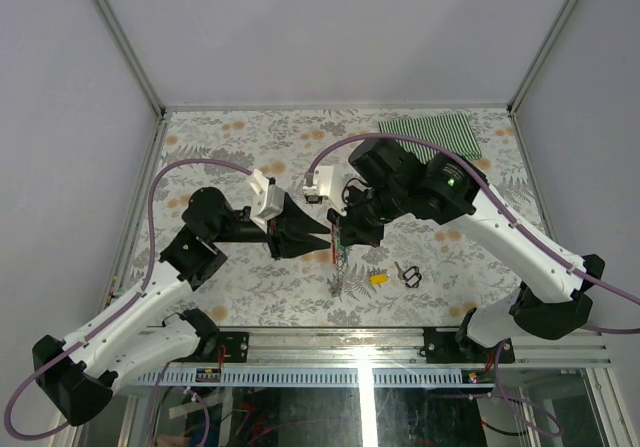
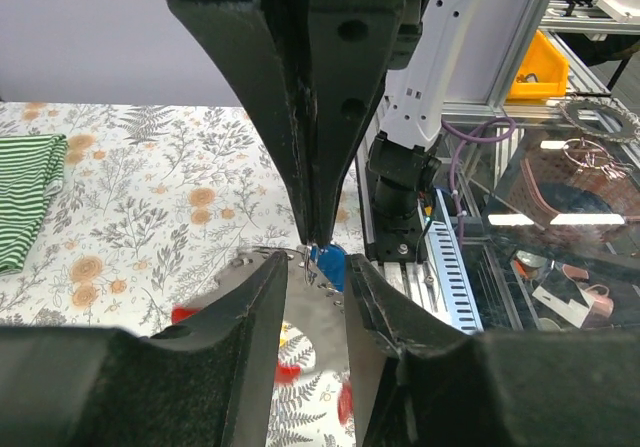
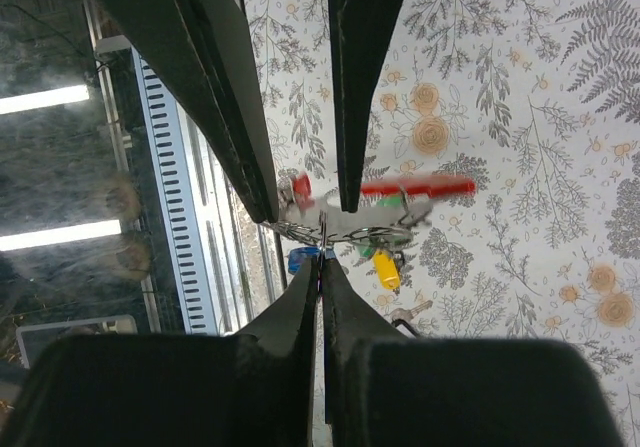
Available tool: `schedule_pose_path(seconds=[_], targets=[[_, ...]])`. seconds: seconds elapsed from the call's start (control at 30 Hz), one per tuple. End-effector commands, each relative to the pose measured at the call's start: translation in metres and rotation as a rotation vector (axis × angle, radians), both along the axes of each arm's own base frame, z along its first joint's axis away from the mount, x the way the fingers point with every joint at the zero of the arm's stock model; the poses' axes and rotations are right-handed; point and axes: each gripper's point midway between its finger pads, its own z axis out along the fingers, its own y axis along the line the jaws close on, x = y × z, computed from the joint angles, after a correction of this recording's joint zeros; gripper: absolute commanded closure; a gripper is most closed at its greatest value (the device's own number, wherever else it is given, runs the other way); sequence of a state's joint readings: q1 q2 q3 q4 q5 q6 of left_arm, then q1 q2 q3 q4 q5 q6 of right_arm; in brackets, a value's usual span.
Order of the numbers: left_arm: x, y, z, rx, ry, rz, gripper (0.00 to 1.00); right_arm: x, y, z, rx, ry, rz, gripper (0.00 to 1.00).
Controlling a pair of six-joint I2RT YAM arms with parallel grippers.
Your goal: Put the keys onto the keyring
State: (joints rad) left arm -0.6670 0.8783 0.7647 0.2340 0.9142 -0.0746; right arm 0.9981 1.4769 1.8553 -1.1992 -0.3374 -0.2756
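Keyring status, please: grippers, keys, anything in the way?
Right gripper shut on keyring. Left gripper, jaws apart, beside it. Blue key close by, yellow key on table. Nothing blocking.

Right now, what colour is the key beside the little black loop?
The key is silver; the top view shows it best.

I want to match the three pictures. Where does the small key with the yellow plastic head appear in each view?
Top external: the small key with the yellow plastic head lies on the table, below the middle and a little to the right.
Left wrist: partly hidden, below the middle, a little to the left.
Right wrist: just below the middle, a little to the right.
Shared landmark: the floral-printed table cover, which shows in all three views.
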Motion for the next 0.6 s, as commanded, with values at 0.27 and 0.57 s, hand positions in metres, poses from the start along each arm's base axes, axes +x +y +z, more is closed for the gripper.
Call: schedule_pose_path(seconds=[0.27, 0.57], targets=[[-0.0098, -0.0039, 0.0098, 0.003, -0.039, -0.087, 0.69, -0.0020, 0.0078, 0.0219, 0.062, -0.029, 0.012, 1.00], [-0.0112, -0.0074, 0.0067, 0.014, -0.031, -0.116, 0.70, -0.0005, 0.0097, 0.0211, 0.069, -0.034, 0.012, 1.00]])
